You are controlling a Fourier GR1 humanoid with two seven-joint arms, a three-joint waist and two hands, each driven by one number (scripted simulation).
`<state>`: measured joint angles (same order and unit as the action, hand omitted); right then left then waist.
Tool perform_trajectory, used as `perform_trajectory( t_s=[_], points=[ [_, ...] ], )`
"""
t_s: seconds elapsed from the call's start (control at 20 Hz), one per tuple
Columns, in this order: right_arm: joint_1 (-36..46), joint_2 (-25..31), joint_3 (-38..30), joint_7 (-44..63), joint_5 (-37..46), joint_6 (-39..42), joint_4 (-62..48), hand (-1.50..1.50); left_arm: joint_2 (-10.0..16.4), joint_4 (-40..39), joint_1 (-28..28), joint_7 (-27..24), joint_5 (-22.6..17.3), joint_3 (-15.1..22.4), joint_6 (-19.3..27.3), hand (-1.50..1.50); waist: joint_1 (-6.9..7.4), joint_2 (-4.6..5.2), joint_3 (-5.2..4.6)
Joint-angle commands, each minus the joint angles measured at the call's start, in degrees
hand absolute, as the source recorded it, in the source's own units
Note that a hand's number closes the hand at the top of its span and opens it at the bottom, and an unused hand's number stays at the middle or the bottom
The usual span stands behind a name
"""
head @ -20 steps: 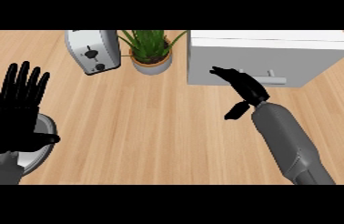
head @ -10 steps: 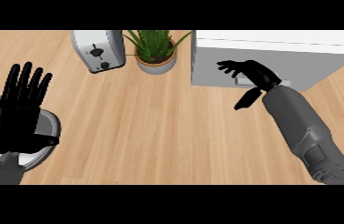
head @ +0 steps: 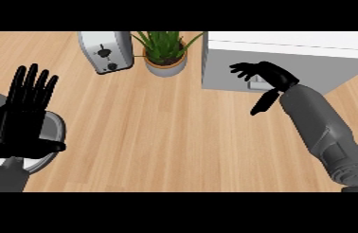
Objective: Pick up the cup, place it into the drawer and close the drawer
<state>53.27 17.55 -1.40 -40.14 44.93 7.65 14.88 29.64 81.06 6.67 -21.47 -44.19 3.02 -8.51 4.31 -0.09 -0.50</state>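
drawer handle [head: 255, 85] just behind right robot hand [head: 271, 76], fingers spread

- No text, label, brand, number or sign is showing legibly anywhere on the counter.
- The silver metal toaster [head: 105, 52] at the far left is showing dark control marks on its front, but they are too small to read as writing.

Left hand [head: 28, 116] covers most of grey round thing [head: 57, 127] at left edge; only rim shows, kind unclear. Right hand [head: 269, 76] hides most of drawer [head: 224, 66] handle. Toaster [head: 106, 52] and plant [head: 165, 49] cut off at top.
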Motion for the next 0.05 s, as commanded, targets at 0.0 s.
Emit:
perform_trajectory(
  t_s=[0.0],
  points=[
    [3.8,3.4,-2.6,5.8,-0.5,-3.6,-3.6,-1.5,-1.3,-0.2,1.2,-0.7,2.1,0.9,1.7,-1.5,0.87,2.48,0.73]
  ],
)
